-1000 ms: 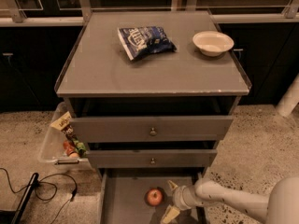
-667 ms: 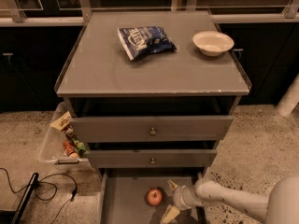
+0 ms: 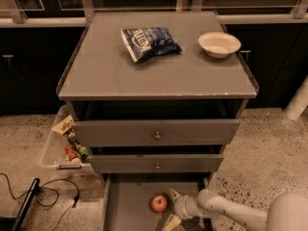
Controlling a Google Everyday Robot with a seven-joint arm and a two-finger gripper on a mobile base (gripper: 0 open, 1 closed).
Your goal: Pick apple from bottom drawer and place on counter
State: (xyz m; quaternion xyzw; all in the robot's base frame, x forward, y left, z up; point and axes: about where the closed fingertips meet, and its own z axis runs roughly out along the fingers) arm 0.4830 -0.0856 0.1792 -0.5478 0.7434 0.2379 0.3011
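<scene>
Found the apple (image 3: 159,203) resting on the flat floor of the bottom drawer (image 3: 127,208), pulled out beneath the two upper drawers and well below the worktop (image 3: 144,76). Noted the gripper (image 3: 170,208) low in that same drawer, just to the right of the fruit, spread wide with its mouth turned toward it and holding nothing. Could not rule out contact between a fingertip and the skin.

Judged the apple light, firm and round, with a smooth, rather slippery skin. Thought it likely to roll on the bare metal if nudged from one side, and to squirt out if pinched off centre. Judged it best taken across the widest part, one finger on each flank, clear of the stem. Reckoned a moderate squeeze enough, firm flesh being hard to crush yet easy to bruise.

Noted a blue snack bag (image 3: 150,42) and a white bowl (image 3: 219,44) on the worktop's far half.
</scene>
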